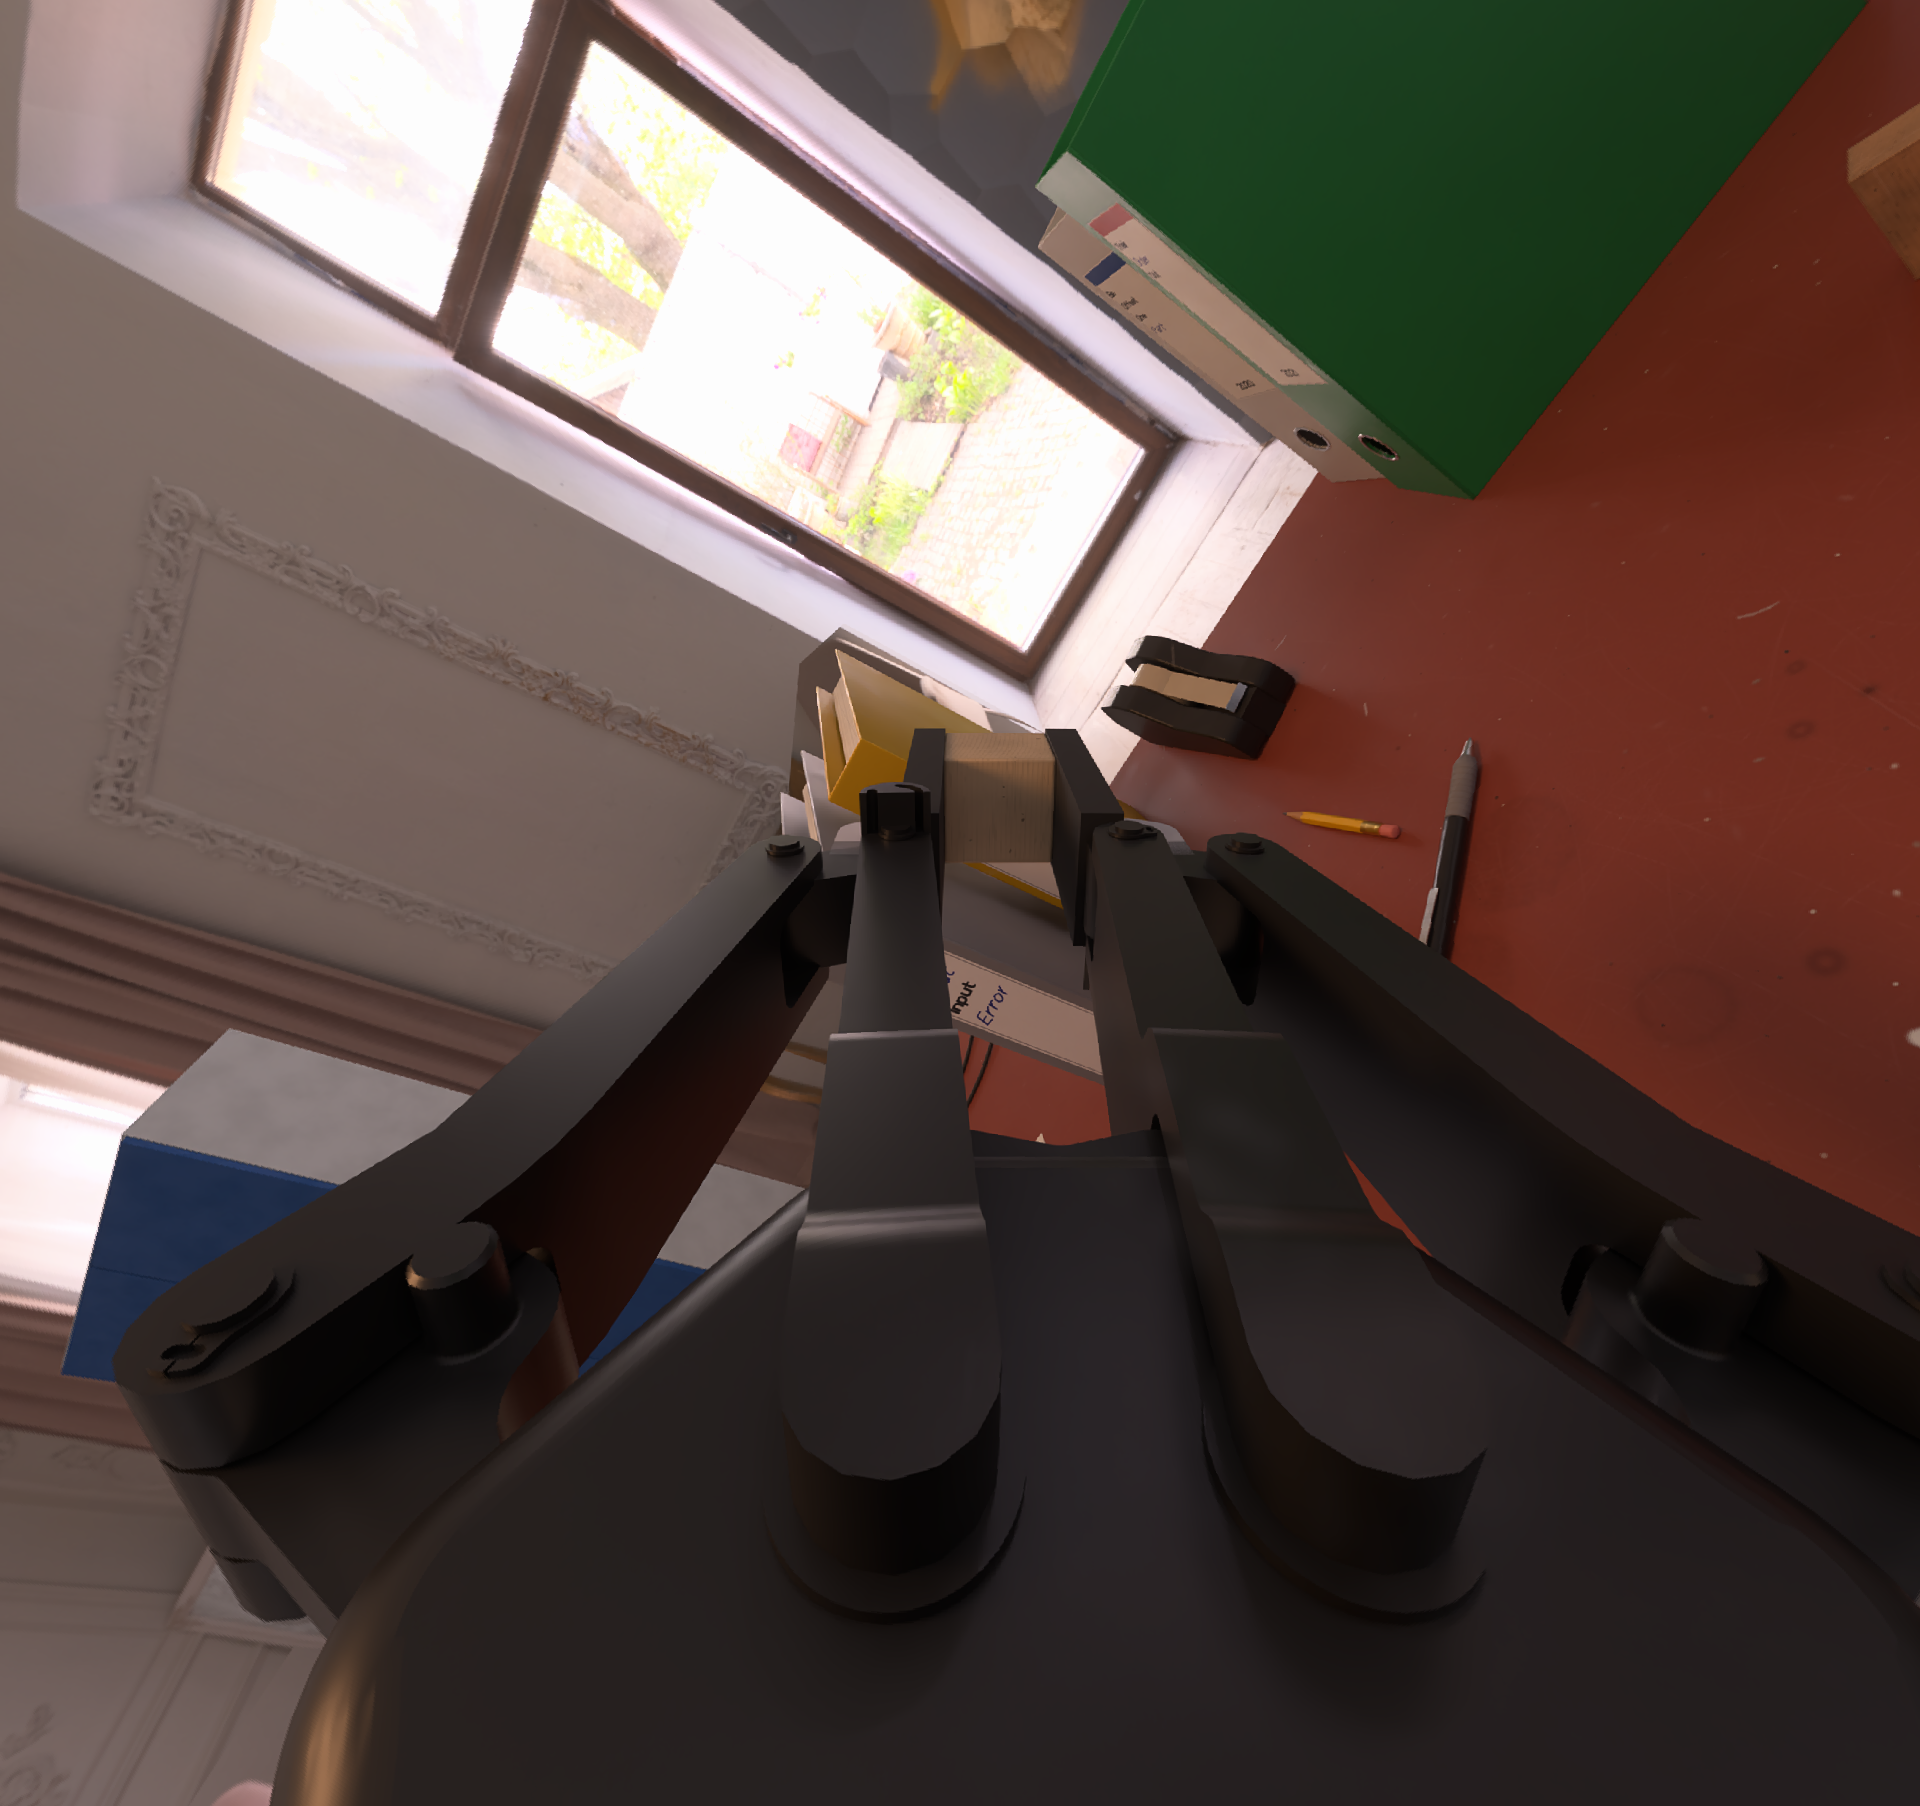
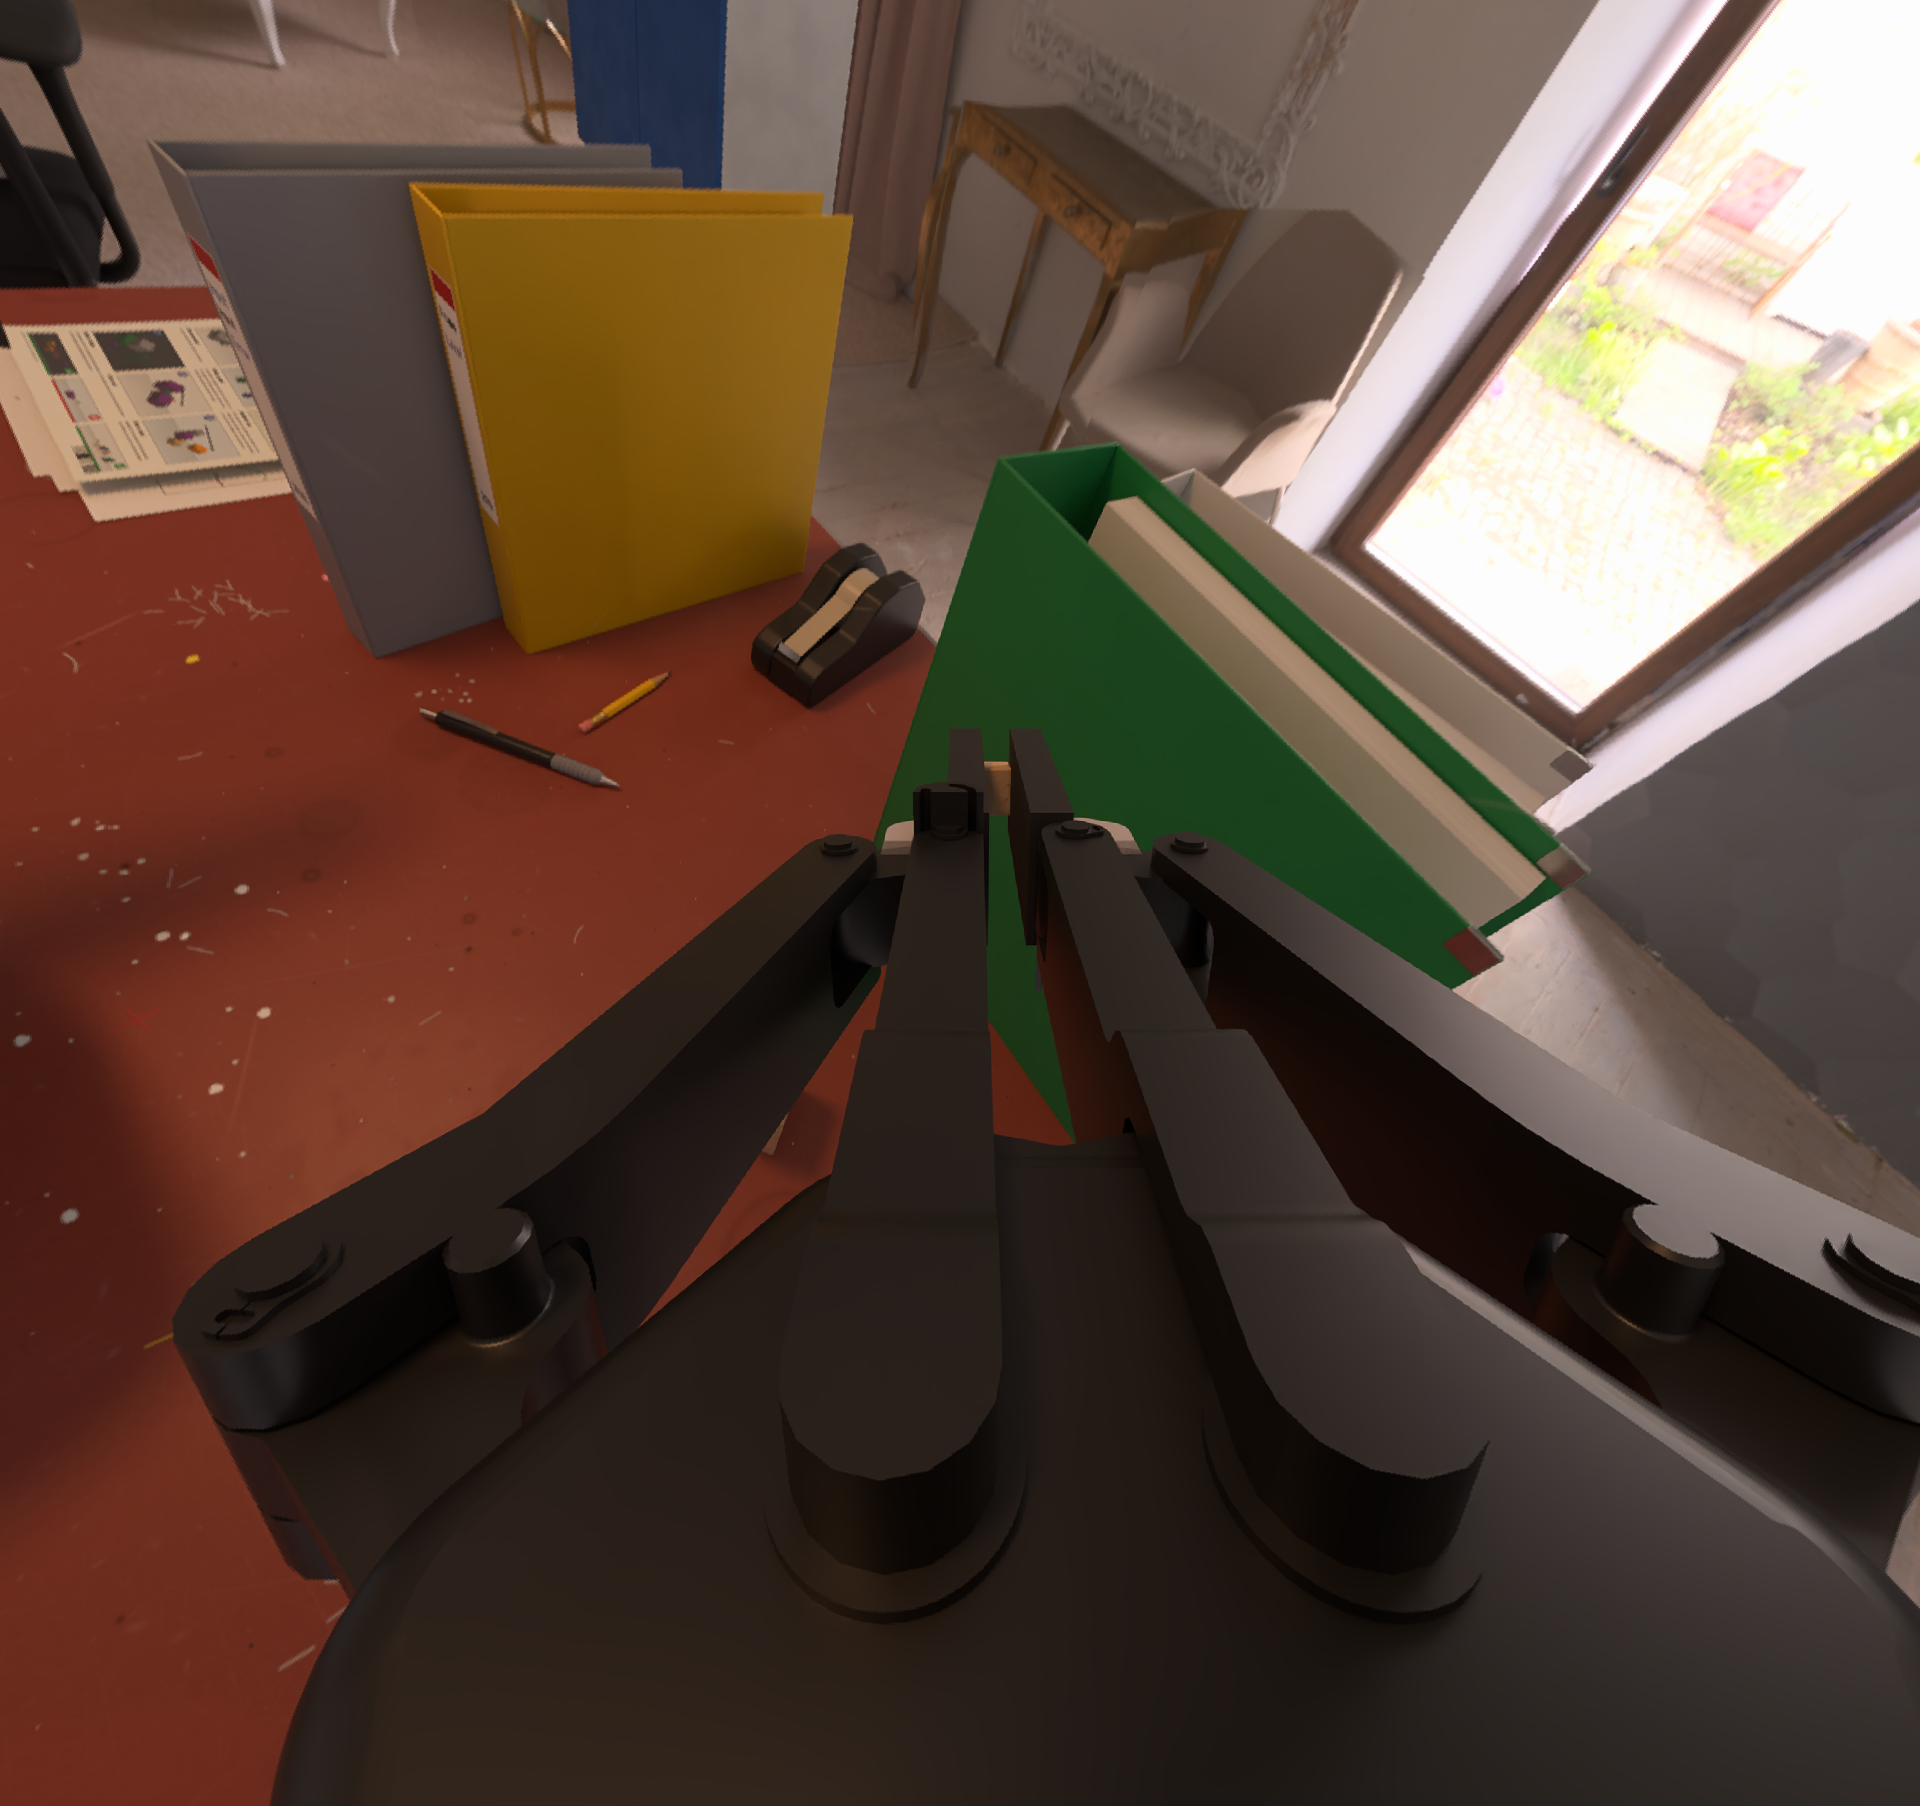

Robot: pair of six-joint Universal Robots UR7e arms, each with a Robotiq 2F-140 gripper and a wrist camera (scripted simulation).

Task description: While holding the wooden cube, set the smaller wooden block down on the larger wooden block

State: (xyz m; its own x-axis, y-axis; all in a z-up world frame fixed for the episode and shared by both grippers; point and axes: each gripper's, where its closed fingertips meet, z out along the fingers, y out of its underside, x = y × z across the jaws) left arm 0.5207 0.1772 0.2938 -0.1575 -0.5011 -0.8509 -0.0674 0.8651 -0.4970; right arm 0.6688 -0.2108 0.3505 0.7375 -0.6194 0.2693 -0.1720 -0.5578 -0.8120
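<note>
In the left wrist view my left gripper (image 1: 997,769) is shut on a pale wooden cube (image 1: 1003,806) and holds it above the red table (image 1: 1558,717). A second wooden block (image 1: 1889,182) lies on the table at the right edge, only partly in view. In the right wrist view my right gripper (image 2: 995,759) is shut on a small wooden block (image 2: 998,786). Only a thin sliver of this block shows between the fingertips. It hangs in front of the green binder (image 2: 1039,655).
A green binder (image 1: 1455,146) stands on the table. Yellow (image 2: 644,406) and grey (image 2: 332,385) binders stand at the back. A black tape dispenser (image 2: 836,624), a pencil (image 2: 623,702), a pen (image 2: 520,748) and papers (image 2: 135,406) lie on the table (image 2: 312,873).
</note>
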